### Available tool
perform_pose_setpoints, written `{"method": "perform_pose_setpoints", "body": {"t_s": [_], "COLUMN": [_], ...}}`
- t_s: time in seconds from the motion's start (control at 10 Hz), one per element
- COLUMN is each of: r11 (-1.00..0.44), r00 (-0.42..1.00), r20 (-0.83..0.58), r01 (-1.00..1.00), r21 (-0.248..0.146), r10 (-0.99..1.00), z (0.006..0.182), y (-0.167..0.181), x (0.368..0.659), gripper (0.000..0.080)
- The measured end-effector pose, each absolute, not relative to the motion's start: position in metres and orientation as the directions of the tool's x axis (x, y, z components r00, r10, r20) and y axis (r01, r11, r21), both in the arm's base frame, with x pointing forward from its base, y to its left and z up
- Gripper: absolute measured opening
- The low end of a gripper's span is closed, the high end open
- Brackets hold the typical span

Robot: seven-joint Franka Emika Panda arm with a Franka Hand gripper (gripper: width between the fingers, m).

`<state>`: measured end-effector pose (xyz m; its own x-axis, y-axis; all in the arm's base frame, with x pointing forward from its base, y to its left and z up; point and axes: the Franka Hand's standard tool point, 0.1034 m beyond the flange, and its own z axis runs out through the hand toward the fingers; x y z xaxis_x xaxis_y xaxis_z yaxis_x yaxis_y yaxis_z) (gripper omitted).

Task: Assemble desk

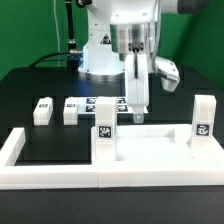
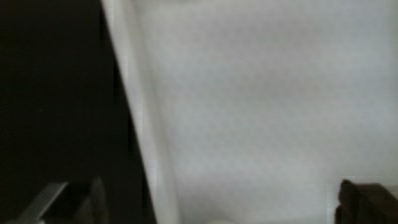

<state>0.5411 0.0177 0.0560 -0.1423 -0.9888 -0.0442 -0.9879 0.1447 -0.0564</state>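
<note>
Exterior view first: nearest us we see the white tabletop point(image 1: 150, 155) lying against the low white bars point(image 1: 40, 172), two tagged legs point(image 1: 105, 131) standing upright on it. Behind, our hand point(image 1: 135, 116) hangs just above the tray, fingers apart, gripping nothing. Farther back, two loose legs point(image 1: 42, 110) lie on the black counter point(image 1: 40, 80).

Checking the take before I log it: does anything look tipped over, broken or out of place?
Nothing stands out. The white plastic tray-like tabletop lies flat with two white block legs upright on it; two more legs lie on the black table.
</note>
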Motion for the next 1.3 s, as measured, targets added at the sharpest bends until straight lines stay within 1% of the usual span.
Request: {"method": "perform_pose_setpoints", "body": {"t_s": [0.1, 0.2, 0.3, 0.4, 0.5, 0.6, 0.7, 0.9, 1.0, 1.1, 1.2, 1.3], "r11": [0.131, 0.116, 0.107, 0.113, 0.101, 0.092, 0.077, 0.077, 0.074, 0.07, 0.07, 0.07], "r00": [-0.129, -0.113, -0.103, -0.109, -0.099, -0.091, -0.076, -0.076, -0.073, -0.068, -0.069, -0.069], "r20": [-0.034, -0.031, -0.039, -0.04, -0.026, -0.018, -0.018, -0.053, -0.047, -0.046, -0.045, -0.045], "r01": [-0.989, -0.987, -0.986, -0.988, -0.99, -0.992, -0.994, -0.997, -0.997, -0.997, -0.997, -0.997], "r21": [-0.069, -0.115, -0.125, -0.107, -0.096, -0.085, -0.077, -0.02, -0.033, -0.032, -0.032, -0.032], "r10": [-0.991, -0.993, -0.994, -0.993, -0.995, -0.996, -0.997, -0.996, -0.996, -0.997, -0.997, -0.997], "z": [0.05, 0.047, 0.042, 0.033, 0.022, 0.015, 0.012, 0.013, 0.013, 0.012, 0.012, 0.012], "y": [0.023, 0.029, 0.035, 0.04, 0.041, 0.038, 0.035, 0.029, 0.029, 0.031, 0.03, 0.03], "x": [0.54, 0.54, 0.534, 0.529, 0.524, 0.52, 0.518, 0.517, 0.519, 0.519, 0.519, 0.519], "gripper": [0.0649, 0.0649, 0.0649, 0.0649, 0.0649, 0.0649, 0.0649, 0.0649, 0.053, 0.0393, 0.0393, 0.02]}}
